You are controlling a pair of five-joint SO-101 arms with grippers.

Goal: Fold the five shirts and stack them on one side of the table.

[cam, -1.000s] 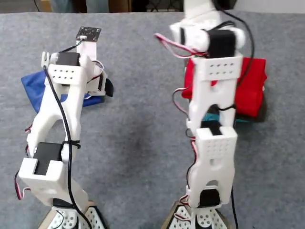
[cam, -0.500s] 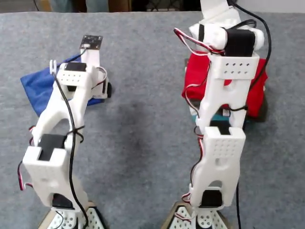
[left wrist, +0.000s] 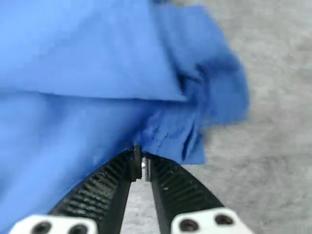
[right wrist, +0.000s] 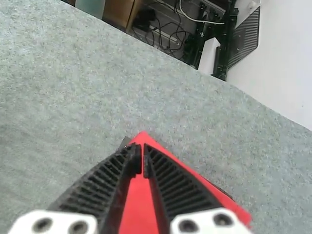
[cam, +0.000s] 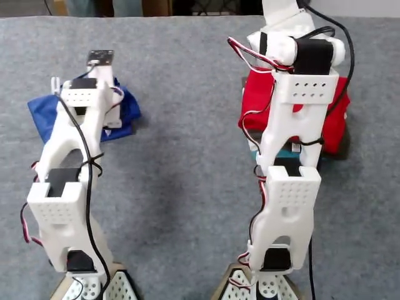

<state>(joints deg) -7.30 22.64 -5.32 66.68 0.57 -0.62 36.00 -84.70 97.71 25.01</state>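
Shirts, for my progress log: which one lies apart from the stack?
The blue shirt, alone, pinched by the left tool; the red shirt tops the stack.

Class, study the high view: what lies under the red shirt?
A teal layer and a dark edge peek out beneath the red shirt. The right arm covers the rest, so the stack's count stays unknown.

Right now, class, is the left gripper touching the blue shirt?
Touching: the left wrist view shows the left gripper pinching an edge of the blue shirt.
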